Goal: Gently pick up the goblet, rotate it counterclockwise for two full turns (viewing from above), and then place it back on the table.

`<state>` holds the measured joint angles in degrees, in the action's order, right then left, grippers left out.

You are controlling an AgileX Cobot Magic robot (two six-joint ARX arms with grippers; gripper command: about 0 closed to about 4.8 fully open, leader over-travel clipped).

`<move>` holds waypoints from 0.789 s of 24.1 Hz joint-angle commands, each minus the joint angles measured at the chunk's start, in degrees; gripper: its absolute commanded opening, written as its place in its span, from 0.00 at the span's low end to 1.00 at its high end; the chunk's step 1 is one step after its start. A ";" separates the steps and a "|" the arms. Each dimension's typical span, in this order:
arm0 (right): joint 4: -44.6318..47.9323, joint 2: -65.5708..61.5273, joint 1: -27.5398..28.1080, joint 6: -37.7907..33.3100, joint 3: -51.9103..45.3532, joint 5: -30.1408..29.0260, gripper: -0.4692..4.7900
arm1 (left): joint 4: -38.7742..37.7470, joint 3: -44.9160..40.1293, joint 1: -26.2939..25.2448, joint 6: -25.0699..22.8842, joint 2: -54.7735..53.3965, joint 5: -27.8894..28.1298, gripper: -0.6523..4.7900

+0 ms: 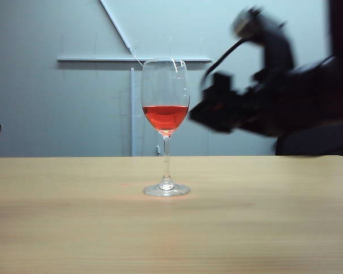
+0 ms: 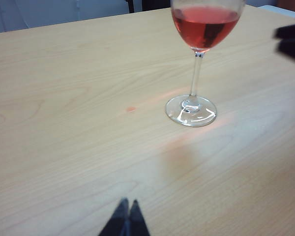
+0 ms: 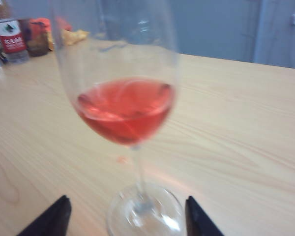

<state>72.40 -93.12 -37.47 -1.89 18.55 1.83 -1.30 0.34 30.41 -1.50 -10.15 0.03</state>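
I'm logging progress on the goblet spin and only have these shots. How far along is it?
Cannot tell whether any turning has happened: the goblet stands upright on the table. In hand: the open right gripper hangs beside the bowl, fingertips level with its lower part, not gripping. The shut left gripper waits apart. Left: lift, two turns, set down.

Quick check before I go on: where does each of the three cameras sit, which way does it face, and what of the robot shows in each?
Exterior view: low at the table edge, facing the glass side-on; blurred right arm right of it.
Left wrist view: above the table, looking down at the glass; left gripper fingers together.
Right wrist view: close and low, facing the glass; right gripper fingers apart, appearing either side of its foot.
All share the glass.
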 commanded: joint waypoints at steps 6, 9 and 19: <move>8.28 -16.15 -2.75 0.37 11.39 3.74 0.70 | 0.52 0.17 0.00 -0.02 -0.09 -0.09 0.11; 7.52 -19.30 -3.19 0.42 14.51 7.69 0.70 | 0.50 0.17 0.00 -0.02 -0.09 -0.09 0.11; 7.17 -25.53 -3.08 0.42 21.51 7.72 0.70 | 0.50 0.17 0.00 -0.02 -0.09 -0.09 0.11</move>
<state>78.48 -118.63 -40.51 -1.65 39.18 9.45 -1.30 0.34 30.41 -1.50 -10.15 0.03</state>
